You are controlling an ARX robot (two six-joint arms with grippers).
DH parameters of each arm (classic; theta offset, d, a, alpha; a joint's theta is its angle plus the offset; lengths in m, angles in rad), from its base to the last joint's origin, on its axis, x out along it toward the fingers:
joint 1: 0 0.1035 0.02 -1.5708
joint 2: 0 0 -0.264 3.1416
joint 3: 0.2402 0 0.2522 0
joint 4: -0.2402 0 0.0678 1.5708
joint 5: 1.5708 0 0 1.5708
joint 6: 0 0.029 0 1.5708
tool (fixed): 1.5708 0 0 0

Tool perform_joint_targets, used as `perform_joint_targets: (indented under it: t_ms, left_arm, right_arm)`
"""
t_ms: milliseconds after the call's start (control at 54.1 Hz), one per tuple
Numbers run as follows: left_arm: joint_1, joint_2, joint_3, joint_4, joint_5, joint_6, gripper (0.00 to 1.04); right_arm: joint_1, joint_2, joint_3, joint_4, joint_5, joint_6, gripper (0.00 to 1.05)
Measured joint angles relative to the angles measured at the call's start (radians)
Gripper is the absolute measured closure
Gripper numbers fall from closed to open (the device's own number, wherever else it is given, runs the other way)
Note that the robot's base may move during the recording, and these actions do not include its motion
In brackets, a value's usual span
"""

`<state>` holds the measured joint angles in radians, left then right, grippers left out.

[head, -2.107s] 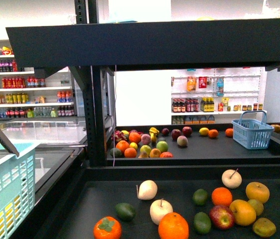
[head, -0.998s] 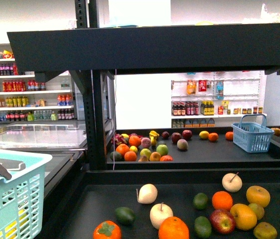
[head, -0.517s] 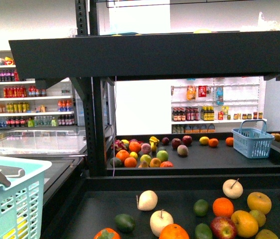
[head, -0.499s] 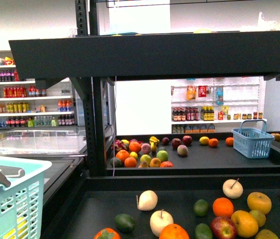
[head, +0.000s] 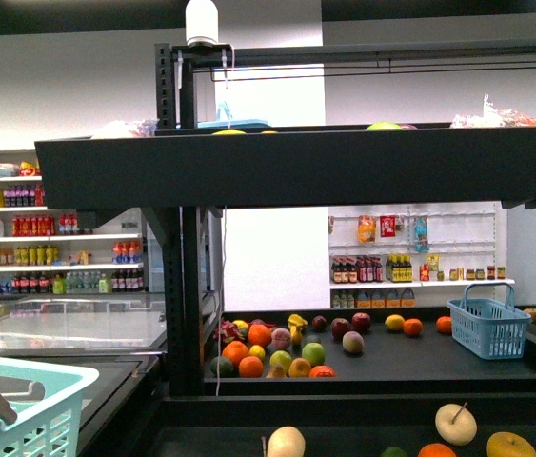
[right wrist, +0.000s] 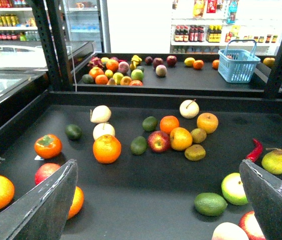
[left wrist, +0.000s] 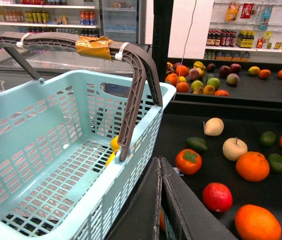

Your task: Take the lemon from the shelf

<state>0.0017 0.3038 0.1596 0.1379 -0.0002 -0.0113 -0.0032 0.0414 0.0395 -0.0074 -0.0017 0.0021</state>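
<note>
The right gripper [right wrist: 158,205] hangs fingers spread wide over the shelf [right wrist: 130,185], the left gripper [left wrist: 161,200] pressed shut beside the basket [left wrist: 40,150], and the likeliest lemon [right wrist: 181,138], touching a red apple [right wrist: 158,141], looks light, firm and waxy-slick, best pinched across its middle.

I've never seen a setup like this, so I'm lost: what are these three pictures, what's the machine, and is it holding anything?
It is a two-armed robot in a shop. One picture looks forward from its body at the black shelf. The other two come from cameras on its wrists. The left hand is shut, beside a light blue basket; whether it grips the basket I cannot tell. The right hand is open and empty, above the shelf's dark tray of loose fruit: oranges, apples, avocados, a pear.
</note>
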Motion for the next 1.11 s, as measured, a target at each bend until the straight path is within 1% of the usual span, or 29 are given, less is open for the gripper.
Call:
perform_joint_targets:
  t_ms: [296, 388, 554, 665, 739, 776, 998, 1016, 1109]
  left_arm:
    - [0.000, -0.099, -0.081, -0.008, 0.000, 0.000, 1.03]
    - [0.000, -0.216, -0.096, -0.133, 0.000, 0.000, 1.03]
    - [0.000, -0.257, -0.104, -0.140, 0.000, 0.000, 1.03]
    - [0.000, -0.294, -0.146, -0.140, -0.001, 0.000, 1.02]
    - [0.000, -0.298, -0.146, -0.140, 0.000, 0.000, 0.81]
    - [0.000, -0.298, -0.146, -0.140, 0.000, 0.000, 0.72]
    - [0.000, -0.298, -0.146, -0.140, 0.000, 0.000, 0.29]
    - [0.000, -0.298, -0.146, -0.140, 0.000, 0.000, 0.27]
    - [0.000, -0.298, -0.146, -0.140, 0.000, 0.000, 0.10]
  right_arm:
    - [0.000, 0.000, 0.000, 0.000, 0.000, 0.000, 0.08]
    - [0.000, 0.000, 0.000, 0.000, 0.000, 0.000, 0.08]
    - [0.000, -0.001, 0.000, 0.000, -0.001, 0.000, 0.08]
    - [0.000, -0.001, 0.000, 0.000, -0.001, 0.000, 0.08]
    - [0.000, -0.001, 0.000, 0.000, -0.002, 0.000, 0.08]
    - [0.000, -0.001, 0.000, 0.000, -0.001, 0.000, 0.08]
    - [0.000, -0.001, 0.000, 0.000, -0.001, 0.000, 0.08]
    - [0.000, -0.001, 0.000, 0.000, -0.001, 0.000, 0.08]
    - [0.000, -0.001, 0.000, 0.000, -0.001, 0.000, 0.08]
